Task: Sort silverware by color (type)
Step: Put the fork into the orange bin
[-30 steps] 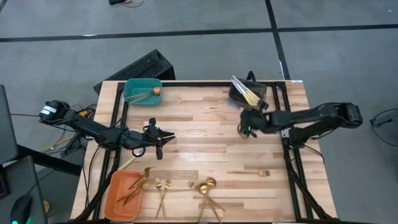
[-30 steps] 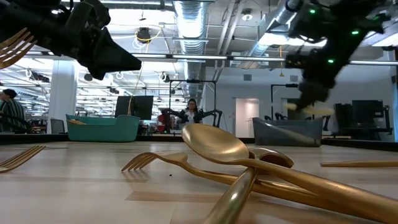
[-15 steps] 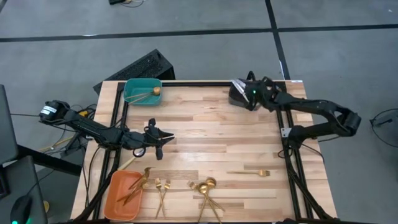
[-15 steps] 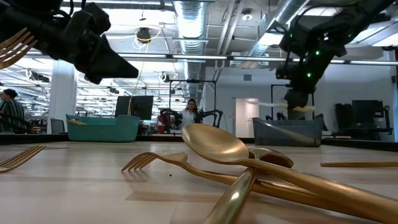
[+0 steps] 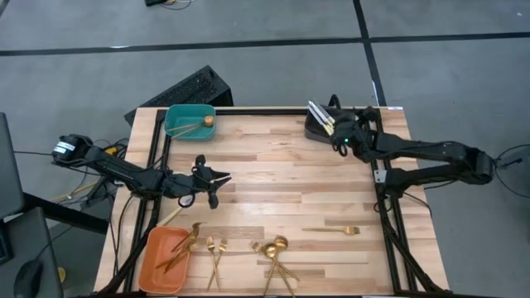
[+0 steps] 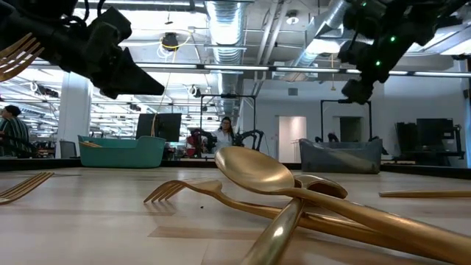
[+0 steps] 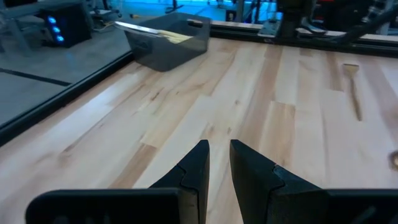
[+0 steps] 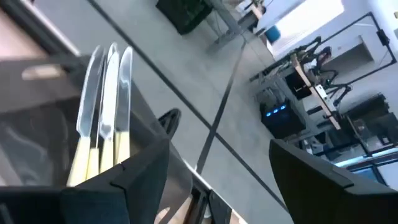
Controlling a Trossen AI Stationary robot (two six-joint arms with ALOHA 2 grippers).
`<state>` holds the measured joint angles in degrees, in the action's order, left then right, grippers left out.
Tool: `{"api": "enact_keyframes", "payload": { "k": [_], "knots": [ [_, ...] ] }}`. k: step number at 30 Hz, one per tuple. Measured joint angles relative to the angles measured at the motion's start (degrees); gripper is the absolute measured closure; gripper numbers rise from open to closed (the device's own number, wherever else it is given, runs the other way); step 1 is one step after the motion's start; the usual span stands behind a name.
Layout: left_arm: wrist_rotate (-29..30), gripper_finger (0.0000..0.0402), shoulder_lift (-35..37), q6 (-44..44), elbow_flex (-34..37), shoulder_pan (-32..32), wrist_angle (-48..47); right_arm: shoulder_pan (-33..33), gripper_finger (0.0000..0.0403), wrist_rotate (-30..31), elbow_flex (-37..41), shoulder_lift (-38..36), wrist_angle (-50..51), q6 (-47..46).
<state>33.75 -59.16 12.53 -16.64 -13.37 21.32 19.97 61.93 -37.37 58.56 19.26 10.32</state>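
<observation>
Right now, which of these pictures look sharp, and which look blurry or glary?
Low view: the shiny gold spoon fills the foreground, catching ceiling-light glare. Right wrist view: the silver-bladed knives look soft and streaky, and the window beyond is washed out. Left wrist view: the dark grey bin is slightly soft. High view: evenly lit, crisp.

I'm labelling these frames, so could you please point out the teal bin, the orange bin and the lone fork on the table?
teal bin (image 5: pixel 175 112): high view, far rim.
orange bin (image 5: pixel 151 266): high view, bare floor.
lone fork (image 5: pixel 330 230): high view, handle.

Teal bin (image 5: pixel 190 121), orange bin (image 5: pixel 164 259), grey bin (image 5: pixel 321 126)
</observation>
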Motion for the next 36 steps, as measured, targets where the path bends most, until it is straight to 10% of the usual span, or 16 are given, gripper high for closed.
{"api": "enact_keyframes", "payload": {
  "k": [6,14,25,36],
  "knots": [
    [-0.48,0.035,0.0,0.72,0.0,1.86,-0.44,0.79,0.01,-5.65,-0.07,-1.22,1.25,-7.64],
    [-1.68,0.035,0.0,9.63,0.0,0.3,-6.21,-6.94,0.0101,-39.23,2.91,2.08,5.13,-29.93],
    [-1.33,0.035,0.0,12.2,0.0,-7.86,-6.39,-41.01,0.0102,-42.16,2.82,10.6,6.81,-55.84],
    [1.64,0.035,0.0,11.91,0.0,-8.41,-4.72,-60.51,0.0123,-50.56,2.82,18.49,10.55,-70.09]
  ]
}}
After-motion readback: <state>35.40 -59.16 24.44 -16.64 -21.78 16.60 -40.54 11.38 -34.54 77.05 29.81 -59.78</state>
